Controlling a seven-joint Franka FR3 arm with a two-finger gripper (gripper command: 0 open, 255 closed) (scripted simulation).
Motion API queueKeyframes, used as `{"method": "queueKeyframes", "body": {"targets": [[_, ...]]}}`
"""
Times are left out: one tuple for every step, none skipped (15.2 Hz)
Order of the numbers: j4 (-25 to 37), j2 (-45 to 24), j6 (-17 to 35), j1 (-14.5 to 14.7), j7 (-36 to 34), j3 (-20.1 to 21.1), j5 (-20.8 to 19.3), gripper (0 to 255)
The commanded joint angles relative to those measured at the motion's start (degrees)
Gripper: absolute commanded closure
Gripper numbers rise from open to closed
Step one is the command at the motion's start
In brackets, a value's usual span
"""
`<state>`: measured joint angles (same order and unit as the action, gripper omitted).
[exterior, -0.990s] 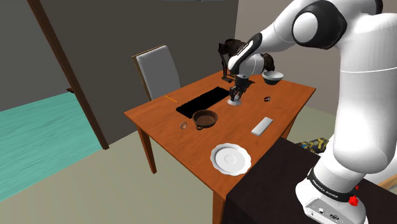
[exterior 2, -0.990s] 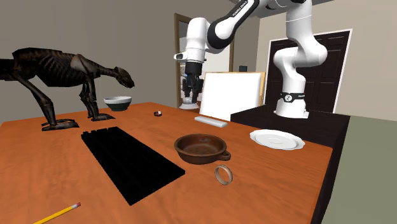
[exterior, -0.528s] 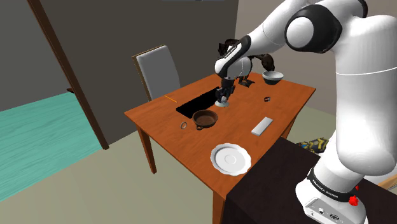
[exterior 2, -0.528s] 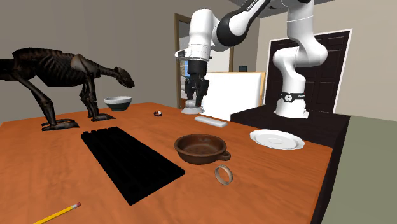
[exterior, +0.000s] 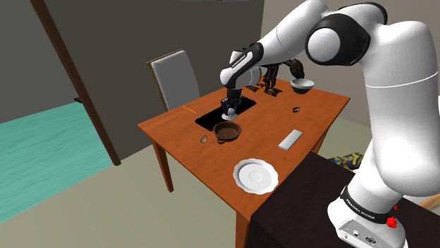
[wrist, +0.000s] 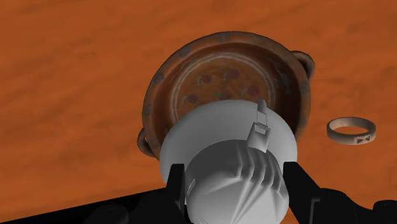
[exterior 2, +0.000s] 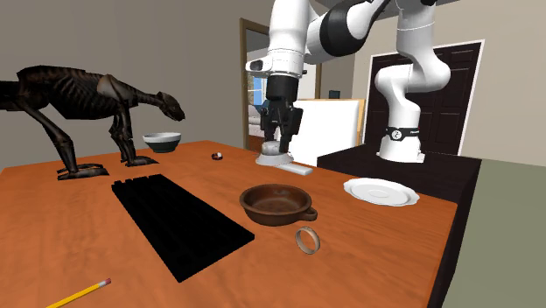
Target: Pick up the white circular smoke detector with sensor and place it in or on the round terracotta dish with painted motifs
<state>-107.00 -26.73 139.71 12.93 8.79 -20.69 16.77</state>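
Hanging over the orange-brown tabletop (exterior 2: 79,236), the black gripper (exterior 2: 278,147) has its fingers (wrist: 175,188) clamped on the white round smoke detector (wrist: 229,153), one on either side of its ribbed body, and the detector is up in the air, clear of the wood. From the wrist view it sits right in front of the brown terracotta dish (wrist: 162,76), hiding part of the rim, with painted spots showing in the bowl. Detector and dish are not touching. A small ring (wrist: 350,137) lies just beside the dish on the tabletop.
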Motion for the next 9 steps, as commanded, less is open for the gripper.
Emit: {"method": "queueKeyframes", "body": {"targets": [[0.83,-0.98,0.17,0.69,-1.15,0.33,0.05,255],[0.72,-1.46,0.74,0.56,-0.95,0.51,0.33,255],[0.66,-1.96,1.28,0.43,-0.75,0.70,0.61,255],[0.59,-2.46,1.83,0.29,-0.54,0.90,0.90,255],[0.54,-2.97,2.37,0.15,-0.34,1.10,1.18,255],[0.49,-3.48,2.90,0.00,-0.13,1.31,1.46,255],[0.47,-4.00,3.44,-0.15,0.07,1.52,1.74,255],[0.45,-4.52,3.96,-0.30,0.27,1.74,2.02,255],[0.45,-5.05,4.48,-0.45,0.48,1.95,2.30,255]]}}
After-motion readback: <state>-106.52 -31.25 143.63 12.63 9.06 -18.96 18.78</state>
